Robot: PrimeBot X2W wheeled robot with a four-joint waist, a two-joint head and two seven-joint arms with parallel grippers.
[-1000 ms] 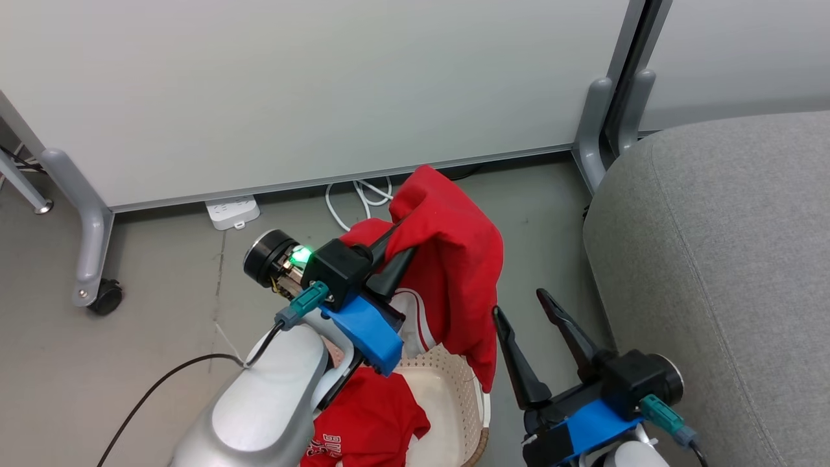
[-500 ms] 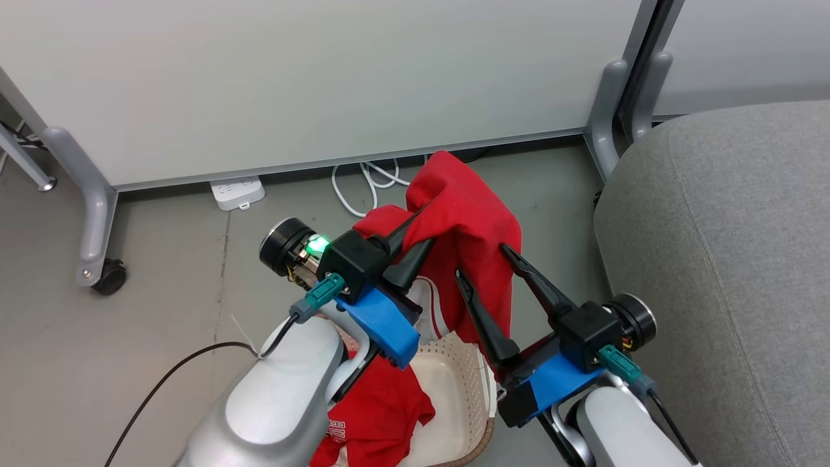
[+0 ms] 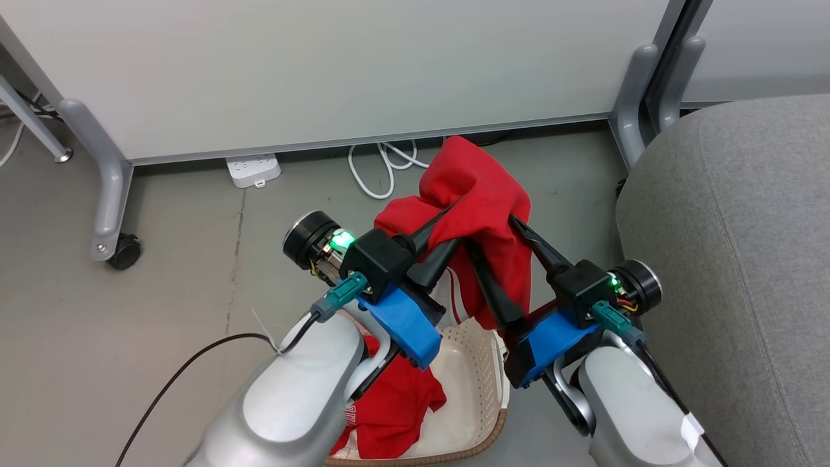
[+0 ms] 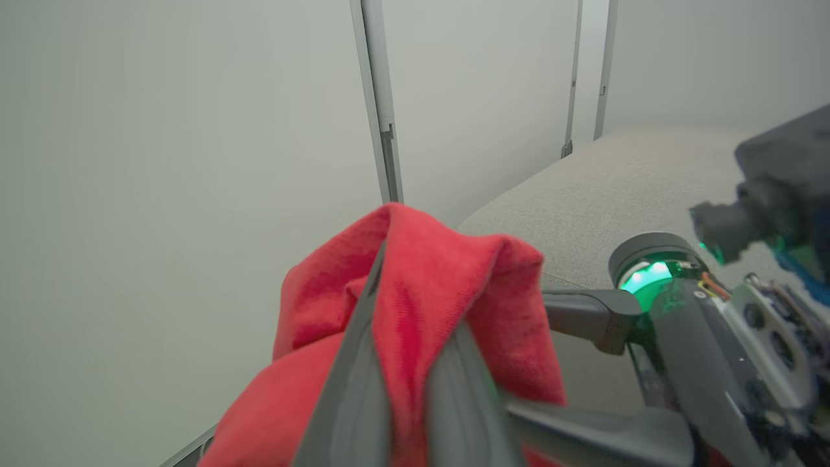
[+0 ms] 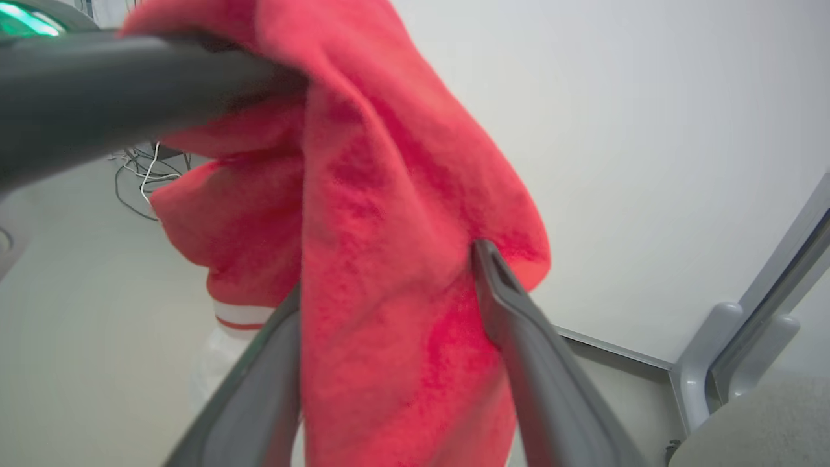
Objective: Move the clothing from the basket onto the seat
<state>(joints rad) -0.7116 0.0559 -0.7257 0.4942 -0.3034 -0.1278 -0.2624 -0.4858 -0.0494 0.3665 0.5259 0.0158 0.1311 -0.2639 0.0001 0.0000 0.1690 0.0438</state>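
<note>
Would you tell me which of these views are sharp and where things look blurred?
Head view: sharp and evenly lit, the garment crisp. Left wrist view: the fingers of the left end effector, near the lens, are blurred. Right wrist view: the left end effector's finger, across the top, is out of focus.

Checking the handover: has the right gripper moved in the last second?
Yes. The right gripper has gone forward and left, away from the seat edge, and now straddles the hanging red garment above the basket.
</note>
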